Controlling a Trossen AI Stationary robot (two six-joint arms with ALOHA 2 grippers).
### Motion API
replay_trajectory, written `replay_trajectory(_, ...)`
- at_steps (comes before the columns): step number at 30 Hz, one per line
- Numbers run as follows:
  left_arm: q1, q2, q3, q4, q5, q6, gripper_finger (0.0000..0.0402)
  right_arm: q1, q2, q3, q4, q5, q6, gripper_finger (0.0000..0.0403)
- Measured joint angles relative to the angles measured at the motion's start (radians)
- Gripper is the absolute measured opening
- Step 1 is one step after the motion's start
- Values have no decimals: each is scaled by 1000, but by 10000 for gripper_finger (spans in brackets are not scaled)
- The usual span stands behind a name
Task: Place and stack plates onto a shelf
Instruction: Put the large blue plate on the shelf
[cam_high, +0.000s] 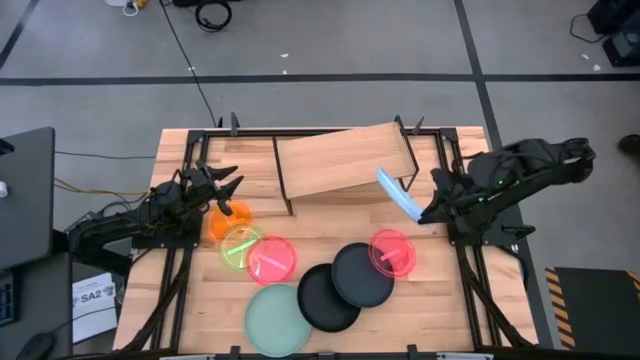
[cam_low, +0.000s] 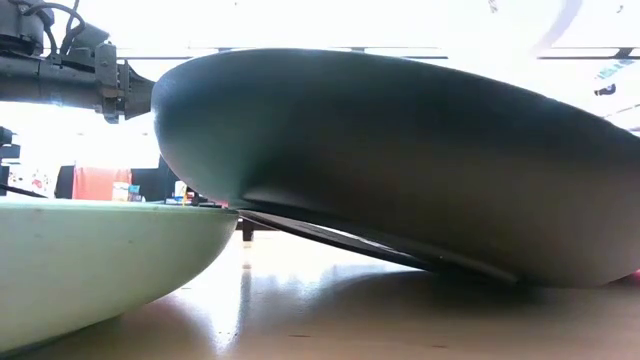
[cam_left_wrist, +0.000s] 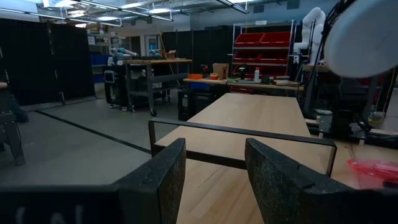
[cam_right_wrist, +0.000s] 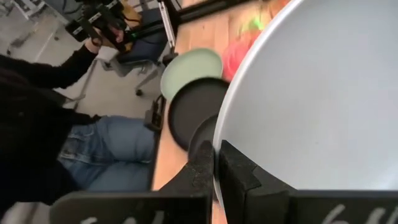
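My right gripper (cam_high: 428, 212) is shut on a light-blue plate (cam_high: 398, 194), which stands steeply on edge in the air beside the right end of the slanted wooden shelf (cam_high: 340, 160). My left gripper (cam_high: 226, 190) hovers open over the orange plate (cam_high: 226, 224) and points at the shelf (cam_left_wrist: 249, 118). Neon-green (cam_high: 240, 246), pink (cam_high: 272, 258) and red (cam_high: 392, 252) plates lie on the table. Two black plates (cam_high: 345, 285) overlap, one rim resting on the other. The mint-green plate (cam_high: 278, 318) lies nearest the front edge. My right gripper pinches the rim (cam_right_wrist: 225, 140) of the light-blue plate between its two fingers, one finger on each face. It comes from the table's right side. The plate is lifted clear and tilted on edge, its far part reaching toward the shelf's right end.
Black metal rails (cam_high: 300, 132) frame the shelf on the slatted table. A person in jeans (cam_right_wrist: 106, 149) sits at the table's near side, a dark device in hand. In the low view the black plate (cam_low: 400, 160) and the mint-green plate (cam_low: 90, 260) fill the foreground.
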Motion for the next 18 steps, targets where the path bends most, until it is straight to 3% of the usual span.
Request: replay_trajectory(18, 0, 0, 0, 0, 0, 0, 172, -239, 199, 196, -187, -59, -490, 16)
